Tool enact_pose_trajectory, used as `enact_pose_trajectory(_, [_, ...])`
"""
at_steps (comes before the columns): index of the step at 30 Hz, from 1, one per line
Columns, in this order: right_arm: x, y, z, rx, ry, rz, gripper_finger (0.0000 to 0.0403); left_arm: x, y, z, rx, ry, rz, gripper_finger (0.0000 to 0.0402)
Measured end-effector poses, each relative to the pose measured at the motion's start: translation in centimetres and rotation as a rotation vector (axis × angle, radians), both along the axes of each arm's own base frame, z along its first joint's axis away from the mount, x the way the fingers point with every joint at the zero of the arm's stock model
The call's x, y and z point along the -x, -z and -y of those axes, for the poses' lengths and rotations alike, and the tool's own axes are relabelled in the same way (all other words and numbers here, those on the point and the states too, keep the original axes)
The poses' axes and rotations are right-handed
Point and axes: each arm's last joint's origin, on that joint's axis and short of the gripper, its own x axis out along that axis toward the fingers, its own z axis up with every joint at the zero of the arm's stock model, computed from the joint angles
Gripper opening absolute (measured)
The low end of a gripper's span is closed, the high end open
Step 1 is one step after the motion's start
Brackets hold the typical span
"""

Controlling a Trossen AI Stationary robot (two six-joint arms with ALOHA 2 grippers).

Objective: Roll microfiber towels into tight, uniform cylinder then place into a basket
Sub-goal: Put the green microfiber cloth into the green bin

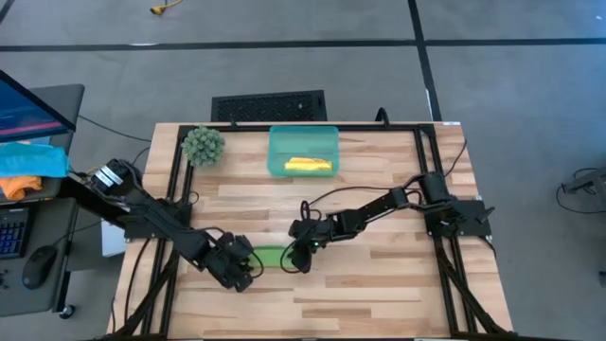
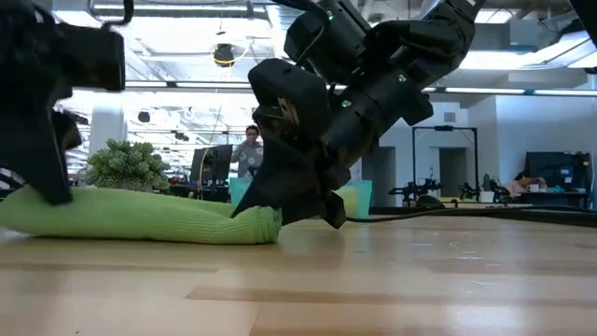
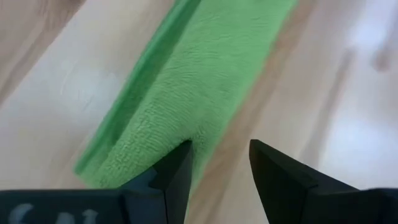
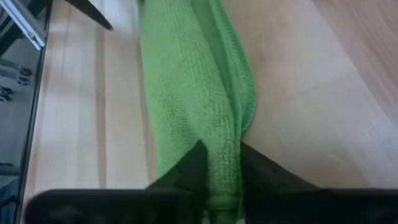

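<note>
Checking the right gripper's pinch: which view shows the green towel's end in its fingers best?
Right wrist view: the right gripper is shut on the end of the rolled green towel. Low view shows the roll lying on the table, its end partly hidden. High view shows only a sliver. Left wrist view shows the other end by the left gripper.

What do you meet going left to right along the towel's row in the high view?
left hand → lime green towel → right hand, closed on the towel's end.
</note>
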Motion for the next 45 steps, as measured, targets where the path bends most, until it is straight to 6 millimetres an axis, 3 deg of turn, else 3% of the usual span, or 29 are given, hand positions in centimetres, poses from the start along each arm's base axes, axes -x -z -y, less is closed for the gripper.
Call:
enact_pose_trajectory(4, [0.1,0.1,0.0,0.001,-0.002,-0.011,0.0051,0.5,-1.7,-0.4,0.004,0.031,0.038,0.0155])
enact_pose_trajectory(7, [0.1,0.1,0.2,-0.001,0.000,-0.014,0.0025,1.2,-3.0,-0.9,-0.005,0.048,0.057,0.0155])
enact_pose_trajectory(15, [0.1,0.2,0.2,0.001,-0.001,-0.015,0.0053,3.5,-5.5,-3.2,-0.149,0.029,0.065,0.0155])
enact_pose_trajectory(23, [0.1,0.2,0.2,0.018,-0.019,-0.013,0.0036,3.6,-4.8,-3.8,-0.137,-0.054,-0.017,0.0164])
enact_pose_trajectory(30, [0.2,0.2,0.1,0.020,-0.021,-0.012,0.0037,2.9,-3.2,-3.5,-0.175,-0.067,-0.089,0.0213])
enact_pose_trajectory(35, [0.2,0.2,0.1,0.030,-0.030,-0.008,0.0039,2.3,-2.3,-3.8,-0.090,-0.081,-0.189,0.0243])
enact_pose_trajectory(45, [0.2,0.2,0.1,0.037,-0.038,-0.006,0.0037,2.3,-3.2,-5.7,-0.009,0.004,-0.287,0.0241])
